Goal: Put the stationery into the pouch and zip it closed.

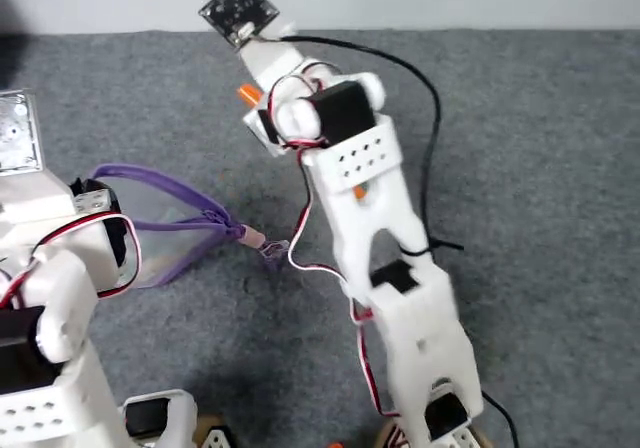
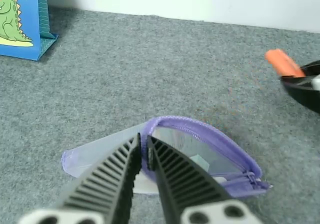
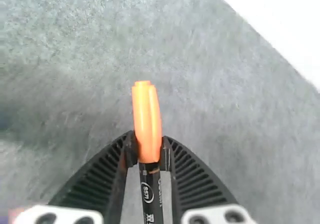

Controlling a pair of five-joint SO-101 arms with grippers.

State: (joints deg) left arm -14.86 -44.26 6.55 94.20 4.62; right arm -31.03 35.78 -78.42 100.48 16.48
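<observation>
The right gripper [image 3: 148,145] has its fingers clamped tight on an orange-capped marker [image 3: 146,115], whose cap sticks out past the fingertips over the grey carpet [image 3: 75,44]. The left gripper [image 2: 143,142] has its fingers almost together, pinching the rim of the purple-edged pouch [image 2: 200,151], which gapes open just beyond them.

The pouch [image 1: 165,238] lies at the left with its mouth gaping. The left gripper [image 2: 143,143] is clamped on the purple rim, and the left arm covers that end from above. Bare grey mat [image 1: 540,168] separates the pouch from the right gripper [image 3: 147,144], which is closed on the orange marker [image 3: 146,114] near the far wall. The right arm's red-and-white wires [image 1: 297,251] hang just beside the zipper pull [image 1: 260,239]. A black cable [image 1: 432,118] loops along that arm's outer side. A blue bag [image 2: 22,19] stands well apart from the pouch.
</observation>
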